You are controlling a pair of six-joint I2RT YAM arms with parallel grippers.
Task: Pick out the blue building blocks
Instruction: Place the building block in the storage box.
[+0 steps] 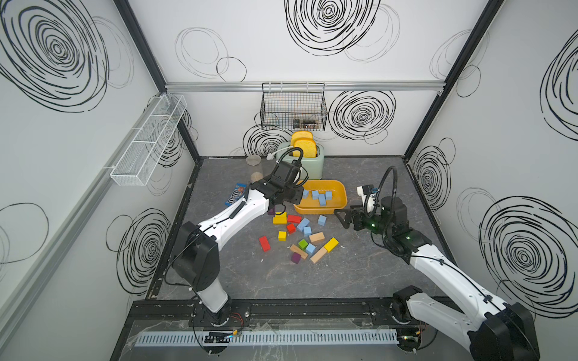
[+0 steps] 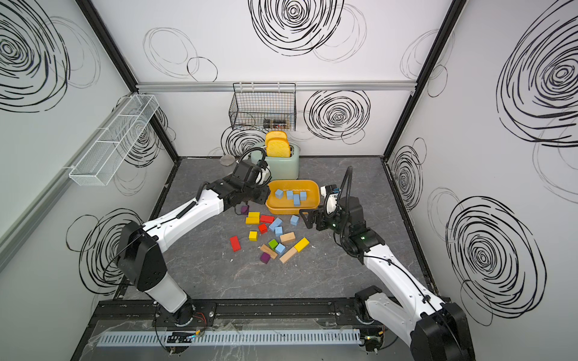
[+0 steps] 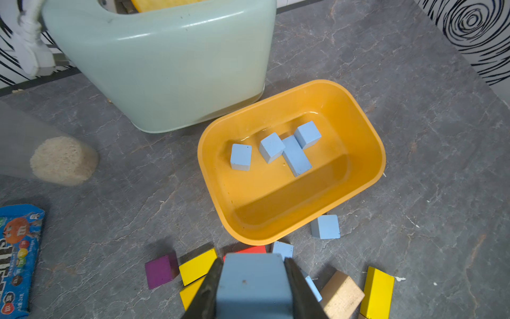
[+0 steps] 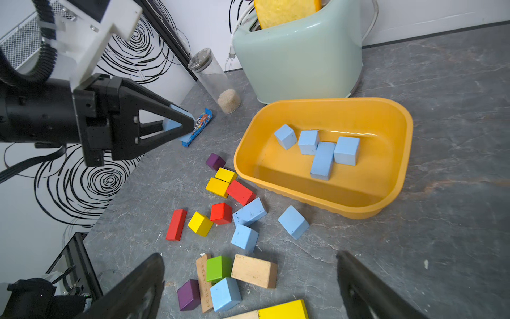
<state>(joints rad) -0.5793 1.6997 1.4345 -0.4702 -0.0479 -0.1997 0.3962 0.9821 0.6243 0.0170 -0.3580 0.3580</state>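
Note:
My left gripper [image 3: 252, 276] is shut on a light-blue block [image 3: 254, 284], held above the table beside the near-left corner of the yellow tray [image 3: 372, 154]; the right wrist view shows that block [image 4: 172, 124] pinched between its fingers. Several blue blocks [image 1: 320, 197] lie inside the tray [image 1: 342, 190]. Several more blue blocks [image 4: 249, 211] [image 4: 244, 237] [image 4: 293, 222] [image 4: 225, 294] lie loose on the table among other colours. My right gripper [image 1: 342, 218] hangs open and empty just right of the pile, in front of the tray.
Red, yellow, green, purple and plain-wood blocks [image 1: 316, 237] are scattered in front of the tray. A mint toaster [image 1: 308, 162] with toast stands behind it. A jar of rice [image 4: 220, 85] and a blue candy packet [image 1: 235, 194] lie at the left.

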